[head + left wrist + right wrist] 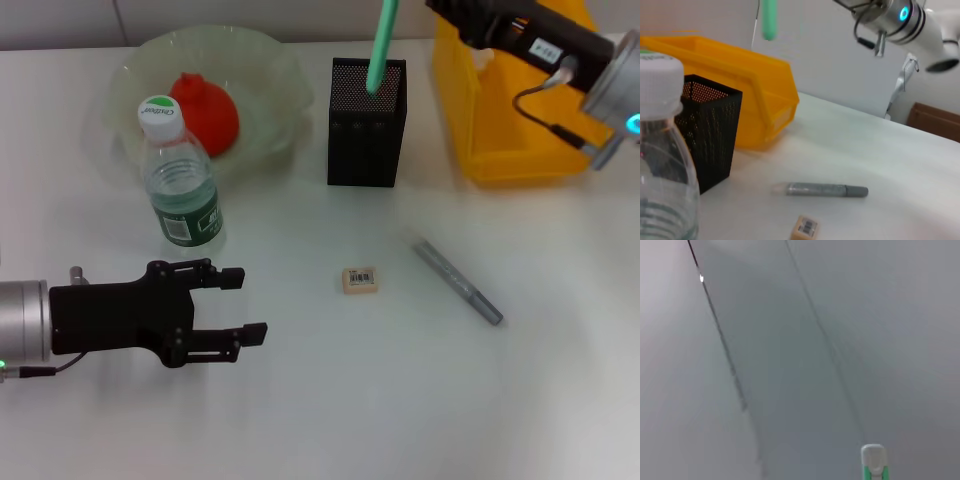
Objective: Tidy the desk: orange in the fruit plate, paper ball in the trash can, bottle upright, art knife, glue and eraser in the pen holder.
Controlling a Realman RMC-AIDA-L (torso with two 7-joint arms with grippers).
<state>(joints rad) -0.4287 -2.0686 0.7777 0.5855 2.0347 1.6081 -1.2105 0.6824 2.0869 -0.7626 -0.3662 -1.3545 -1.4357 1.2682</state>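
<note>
The left gripper hovered low over the near left part of the white desk, its 2 black fingers spread apart with nothing between them. Just beyond it the bottle stood upright, white cap on top, directly in front of the fruit plate, which held the orange. The black mesh pen holder stood to the right of the plate, with a green stick, apparently the glue, hanging tilted above its opening, its lower end still above the rim. The right arm reached in from the far right, above the yellow trash can; its gripper was closed on the green stick. The eraser lay flat on the desk in front of the pen holder. The grey art knife lay slantwise to its right, apart from it.
</note>
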